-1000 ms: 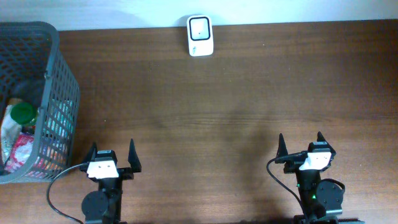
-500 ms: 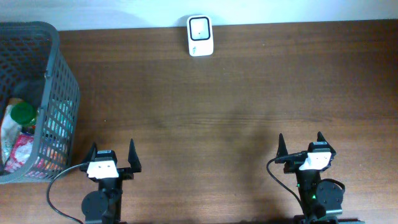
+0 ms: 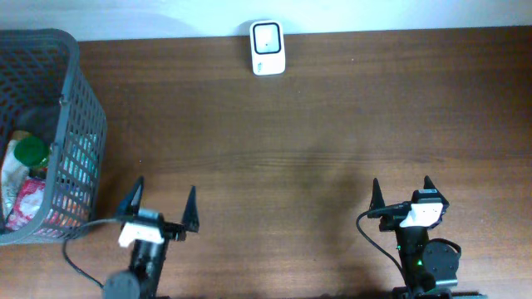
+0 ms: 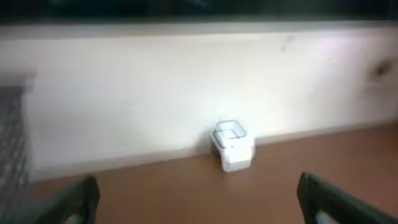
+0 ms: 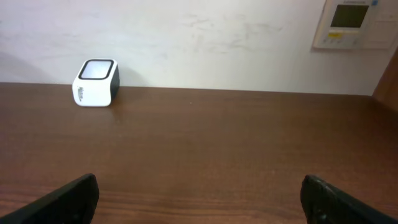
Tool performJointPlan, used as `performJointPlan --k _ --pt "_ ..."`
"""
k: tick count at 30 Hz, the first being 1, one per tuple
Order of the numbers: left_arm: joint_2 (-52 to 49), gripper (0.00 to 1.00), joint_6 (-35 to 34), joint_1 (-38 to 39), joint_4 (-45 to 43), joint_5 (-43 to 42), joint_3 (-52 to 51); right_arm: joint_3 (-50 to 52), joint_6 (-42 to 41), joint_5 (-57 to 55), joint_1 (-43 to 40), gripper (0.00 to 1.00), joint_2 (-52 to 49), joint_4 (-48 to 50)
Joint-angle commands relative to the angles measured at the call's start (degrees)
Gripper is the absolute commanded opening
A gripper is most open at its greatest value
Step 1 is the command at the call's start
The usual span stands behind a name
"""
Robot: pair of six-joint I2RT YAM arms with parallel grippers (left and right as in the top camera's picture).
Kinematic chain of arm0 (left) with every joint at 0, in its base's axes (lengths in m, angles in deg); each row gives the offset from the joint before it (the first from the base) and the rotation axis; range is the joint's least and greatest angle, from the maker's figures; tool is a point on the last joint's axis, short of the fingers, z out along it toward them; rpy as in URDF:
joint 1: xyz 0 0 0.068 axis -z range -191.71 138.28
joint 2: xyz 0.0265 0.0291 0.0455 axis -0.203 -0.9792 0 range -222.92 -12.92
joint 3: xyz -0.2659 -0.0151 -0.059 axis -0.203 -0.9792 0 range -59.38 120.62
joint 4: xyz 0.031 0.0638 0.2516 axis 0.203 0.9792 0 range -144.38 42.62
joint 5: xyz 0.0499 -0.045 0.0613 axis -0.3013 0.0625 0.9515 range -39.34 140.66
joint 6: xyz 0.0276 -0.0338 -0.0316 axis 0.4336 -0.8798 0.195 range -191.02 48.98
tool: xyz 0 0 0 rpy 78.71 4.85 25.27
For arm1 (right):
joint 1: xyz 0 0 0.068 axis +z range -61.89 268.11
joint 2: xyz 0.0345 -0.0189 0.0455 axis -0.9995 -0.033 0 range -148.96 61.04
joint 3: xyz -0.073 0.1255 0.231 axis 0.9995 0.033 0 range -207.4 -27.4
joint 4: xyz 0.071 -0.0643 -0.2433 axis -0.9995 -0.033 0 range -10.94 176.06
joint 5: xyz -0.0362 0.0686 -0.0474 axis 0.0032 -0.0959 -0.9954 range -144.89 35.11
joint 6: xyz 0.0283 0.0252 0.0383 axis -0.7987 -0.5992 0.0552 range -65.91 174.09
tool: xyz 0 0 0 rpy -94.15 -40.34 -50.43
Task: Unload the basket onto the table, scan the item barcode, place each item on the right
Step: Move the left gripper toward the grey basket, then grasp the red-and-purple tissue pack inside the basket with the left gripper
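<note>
Near edge of tabletop [image 3: 332,133], left side: left gripper [image 3: 164,202]. Stands wide open, fingers splayed in a V, grips nothing, touches nothing. Points toward far edge, turned slightly to the right in overhead view.

Near edge, right side: right gripper [image 3: 401,189]. Likewise spread to its widest and empty. Sits squared to far edge, well apart from left gripper, with bare wood between.

Far edge of tabletop, slightly left of centre, up against pale wall [image 5: 217,37]: barcode scanner [image 3: 268,48]. White body, dark trim round a pale window on top. Shows in both wrist views: sharp in right wrist view, upper left, above the dark fingertips; blurred in left wrist view, about centre. Stands well apart from both grippers.

Left edge of tabletop: grey mesh basket [image 3: 79,141], partly cut off by overhead frame. Holds packaged items [image 3: 18,187]: green-capped container [image 3: 32,150], red and white packet [image 3: 32,198] just nearer than it, more wrappers beneath and beside. Cannot tell any barcode on them from overhead; too small and screened by the mesh. Near corner of basket lies beside left gripper, apart from it. Shows only as a grey blur at left margin of left wrist view.

On wall, upper right of right wrist view: white wall panel [image 5: 353,23] with a small screen.
</note>
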Motion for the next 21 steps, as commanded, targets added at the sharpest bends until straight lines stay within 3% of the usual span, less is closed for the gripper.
performJointPlan --k 1,4,5,6,8,9,10,11,12,13,14,15,16,17,18,19,21 --pt "0.4 0.99 -0.1 0.1 -14.3 -6.9 2.0 0.5 -0.3 -0.7 -0.4 0.99 0.4 -0.2" --pt "-3.9 0.99 0.6 0.1 -8.4 2.8 17.3 0.5 -0.3 -0.7 -0.4 0.99 0.4 -0.2" --pt "-8.5 0.99 1.8 0.1 1.1 5.1 26.4 0.5 -0.3 -0.7 -0.4 0.99 0.4 -0.2" --pt "-15.0 0.99 5.6 0.1 11.8 2.3 36.5 0.5 -0.3 -0.7 -0.4 0.99 0.4 -0.2" --pt "-22.7 0.99 5.7 0.1 19.0 -6.6 47.1 0.5 -0.3 -0.7 -0.4 0.99 0.4 -0.2" --pt "-24.4 0.99 5.7 0.1 18.3 -4.2 49.1 0.5 -0.3 -0.7 -0.4 0.98 0.4 -0.2" --pt "-28.5 0.99 3.3 0.1 20.0 3.2 54.5 0.5 -0.3 -0.7 -0.4 0.99 0.4 -0.2" --pt "-33.1 0.99 3.0 0.1 25.8 7.1 61.6 0.5 -0.3 -0.7 -0.4 0.99 0.4 -0.2" --pt "-41.4 0.99 5.2 0.1 39.3 9.0 74.4 0.5 -0.3 -0.7 -0.4 0.99 0.4 -0.2" --pt "-47.6 0.99 7.8 0.1 49.8 6.9 84.0 0.5 -0.3 -0.7 -0.4 0.99 0.4 -0.2" --pt "-57.5 0.99 8.8 0.1 66.0 3.3 98.0 0.5 -0.3 -0.7 -0.4 0.99 0.4 -0.2" --pt "-62.6 0.99 8.3 0.1 70.7 7.9 104.4 0.5 -0.3 -0.7 -0.4 0.99 0.4 -0.2" --pt "-70.1 0.99 -0.6 0.1 77.2 19.6 114.0 0.5 -0.3 -0.7 -0.4 0.98 0.4 -0.2" --pt "-74.2 0.99 -2.9 0.1 81.8 24.3 120.3 0.5 -0.3 -0.7 -0.4 0.98 0.4 -0.2" --pt "-78.5 0.99 -5.1 -0.7 86.1 26.4 126.2 0.5 -0.3 -0.7 -0.4 0.99 0.4 -0.2" --pt "-85.6 0.99 -10.5 -6.1 93.3 26.5 136.6 0.5 -0.3 -0.7 -0.4 0.98 0.4 -0.2" --pt "-93.6 0.99 -18.4 -17.2 100.1 24.7 145.3 0.5 -0.3 -0.7 -0.4 0.99 0.4 -0.2"
